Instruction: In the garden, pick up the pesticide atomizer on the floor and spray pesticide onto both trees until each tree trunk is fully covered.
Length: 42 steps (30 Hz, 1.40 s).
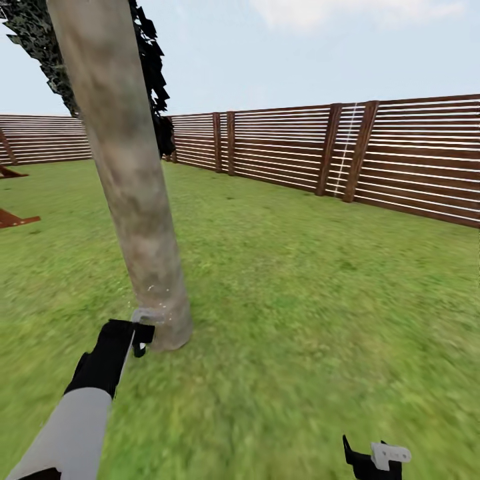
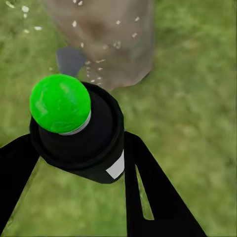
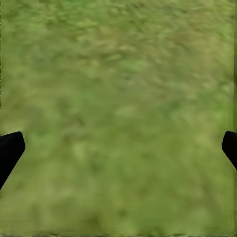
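Note:
A thick mottled grey-beige tree trunk (image 1: 127, 167) leans up from its base in the lawn, close in front of me at the left. My left gripper (image 1: 138, 339) hovers just beside the trunk's base, shut on the pesticide atomizer (image 2: 74, 128), a black body with a round green cap (image 2: 60, 102). Its grey nozzle end (image 1: 147, 313) points at the bark. Tiny white-yellow specks of pesticide (image 2: 94, 64) dot the lower trunk (image 2: 108, 39). My right gripper (image 1: 373, 460) hangs open and empty low at the right, over bare grass (image 3: 118, 74).
A brown slatted fence (image 1: 373, 153) runs across the back and right. A dark leafy tree (image 1: 153, 73) stands behind the trunk. Brown wooden pieces (image 1: 13, 217) lie at the far left. Green lawn (image 1: 320, 300) spreads to the right.

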### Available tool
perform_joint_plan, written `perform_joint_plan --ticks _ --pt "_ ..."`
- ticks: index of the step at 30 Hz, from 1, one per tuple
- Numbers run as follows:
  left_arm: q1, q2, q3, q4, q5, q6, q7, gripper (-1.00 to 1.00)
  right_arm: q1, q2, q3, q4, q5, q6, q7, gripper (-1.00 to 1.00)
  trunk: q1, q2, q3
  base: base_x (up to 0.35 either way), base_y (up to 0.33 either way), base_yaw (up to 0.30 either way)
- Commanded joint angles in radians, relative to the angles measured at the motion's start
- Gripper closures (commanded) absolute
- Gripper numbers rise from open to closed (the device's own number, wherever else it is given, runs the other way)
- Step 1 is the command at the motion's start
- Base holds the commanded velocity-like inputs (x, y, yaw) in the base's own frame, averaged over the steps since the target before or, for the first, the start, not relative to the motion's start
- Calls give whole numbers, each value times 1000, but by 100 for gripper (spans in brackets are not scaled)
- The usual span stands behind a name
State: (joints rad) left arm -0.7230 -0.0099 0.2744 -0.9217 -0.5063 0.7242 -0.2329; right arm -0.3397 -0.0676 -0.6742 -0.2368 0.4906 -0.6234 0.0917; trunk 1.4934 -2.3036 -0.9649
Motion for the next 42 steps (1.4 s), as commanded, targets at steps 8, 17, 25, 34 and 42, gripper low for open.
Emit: perform_joint_plan --ticks 8,17,25,34,42 --pt "-3 -16 -21 -161 -6 171 -13 100 -1 0 -8 1 0 -4 10 -100 -1 0 -1 -89 0 0" --pt "-69 155 -34 -160 -5 215 -180 100 -1 0 -8 1 0 -3 10 -100 -1 0 -1 0 0 0" --pt "-131 239 -215 -77 -3 210 -223 100 -1 0 -8 1 0 -4 10 -100 -1 0 -1 0 0 0" --pt "-92 250 -236 104 23 157 -217 100 -1 0 -8 1 0 -3 10 -100 -1 0 -1 0 0 0" --pt "-70 191 -236 428 469 -189 275 100 -1 -4 -8 1 0 -3 10 -100 -1 0 -1 23 -91 0"
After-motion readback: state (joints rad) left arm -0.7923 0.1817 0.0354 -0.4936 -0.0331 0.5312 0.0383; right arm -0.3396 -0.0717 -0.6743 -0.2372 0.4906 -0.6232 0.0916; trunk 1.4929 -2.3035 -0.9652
